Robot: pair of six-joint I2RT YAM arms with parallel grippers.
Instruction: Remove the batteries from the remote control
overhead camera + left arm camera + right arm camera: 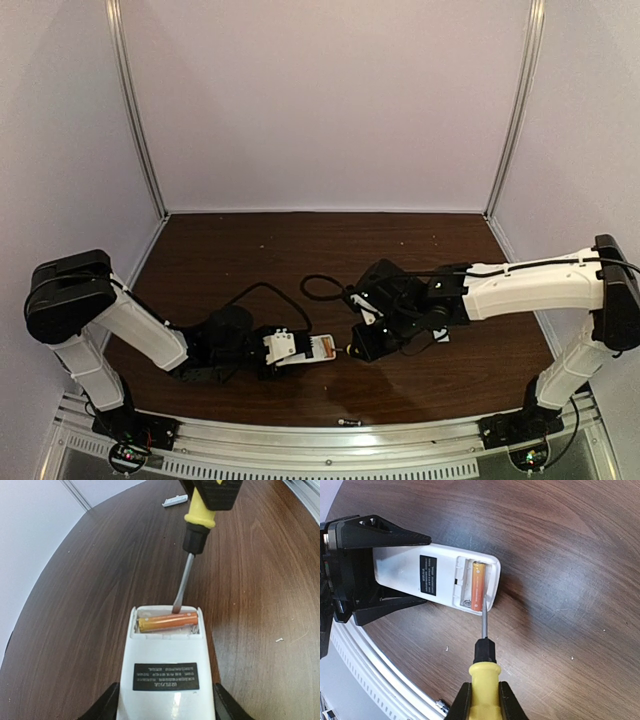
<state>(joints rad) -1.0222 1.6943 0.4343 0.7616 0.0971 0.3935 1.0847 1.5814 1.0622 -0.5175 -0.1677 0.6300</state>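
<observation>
The battery lies on its side in the open bay at the far end of the remote control. Only one orange cell shows, and the slot beside it looks empty. The cell is probably light, rigid and smooth-skinned, so it should roll or slip once freed. Spring contacts likely hold it snug, so the best purchase seems to be at one end, levered upward, rather than across the slick body. The remote is thin hard plastic and could scuff or crack at the bay wall. The left tool is clamped across its flanks, steadying it label-up above the worktop. The tip of the screwdriver sits at the bay's rim beside the cell, with its yellow handle gripped tight in the right tool. A white cover piece lies well beyond.
</observation>
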